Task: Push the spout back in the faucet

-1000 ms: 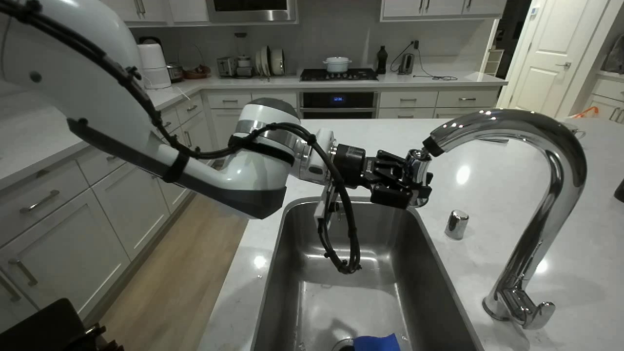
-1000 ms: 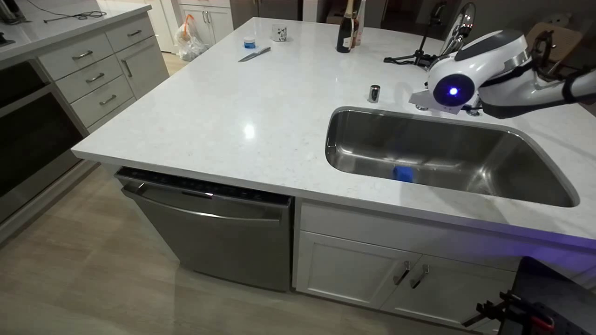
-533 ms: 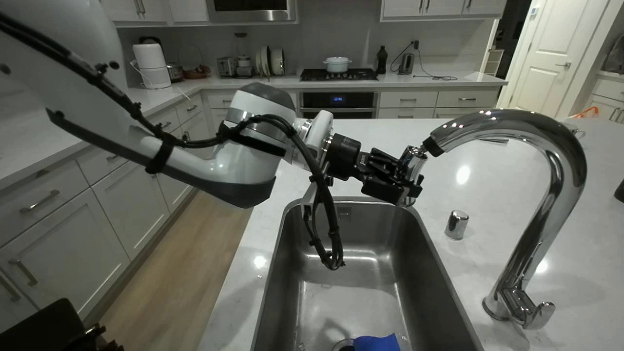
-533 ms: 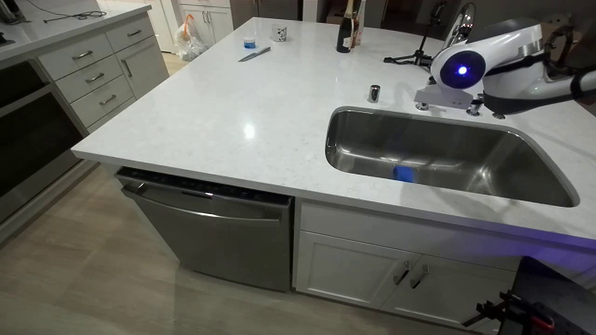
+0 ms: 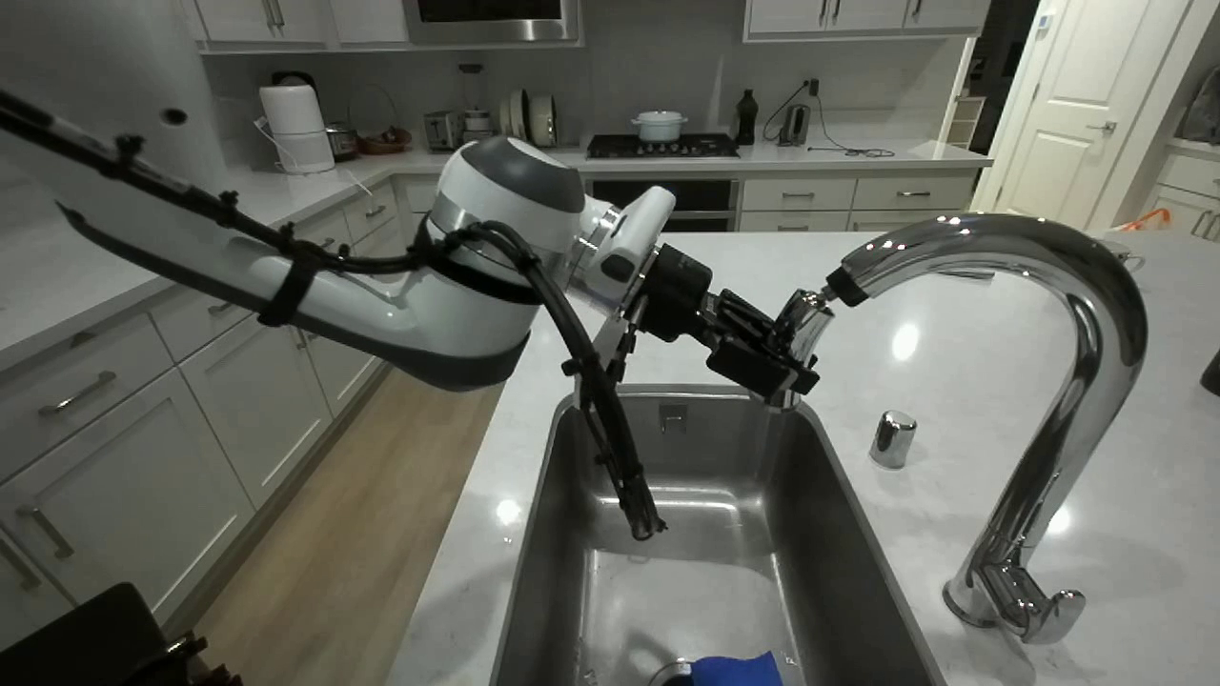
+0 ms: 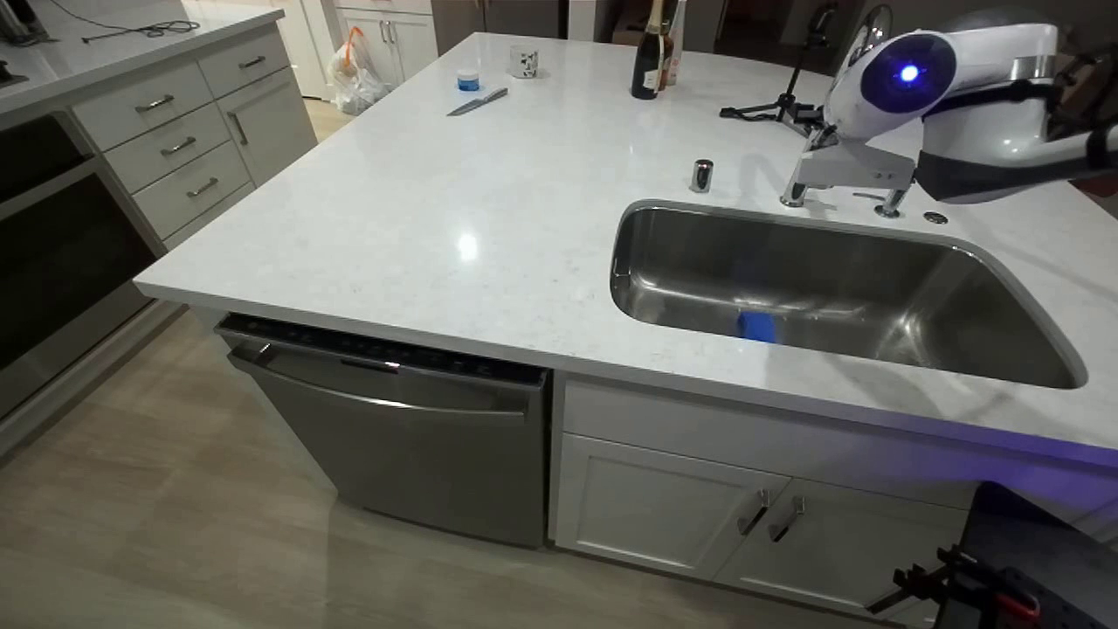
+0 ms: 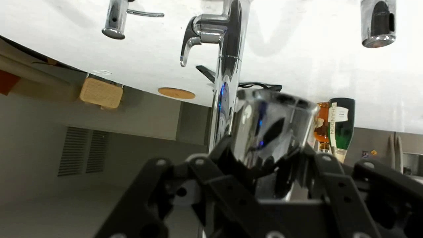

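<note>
The tall chrome faucet (image 5: 1101,381) arches over the sink's right side in an exterior view, its black-collared open end pointing left. The short chrome spout (image 5: 810,331) is just below and left of that end, apart from it, with a thin bit of hose between. It is tilted, lower end toward the left. My gripper (image 5: 799,357) is shut around the spout's middle. In the wrist view, which stands upside down, the gripper (image 7: 264,162) holds the spout (image 7: 271,124) in front of the faucet tube (image 7: 233,49). In an exterior view the arm hides gripper and spout; the faucet's arch (image 6: 872,35) and base show.
A steel sink (image 5: 858,514) lies below, with a blue item (image 5: 736,671) in it. A small chrome knob (image 5: 893,438) stands between sink and faucet. Bottles (image 6: 651,61), a knife (image 6: 478,102) and a small tripod (image 6: 786,109) stand or lie farther back on the counter.
My gripper has tipped to point more downward and shifted slightly left. The spout in it has tilted from nearly upright, its lower end swinging left. The faucet has not moved.
</note>
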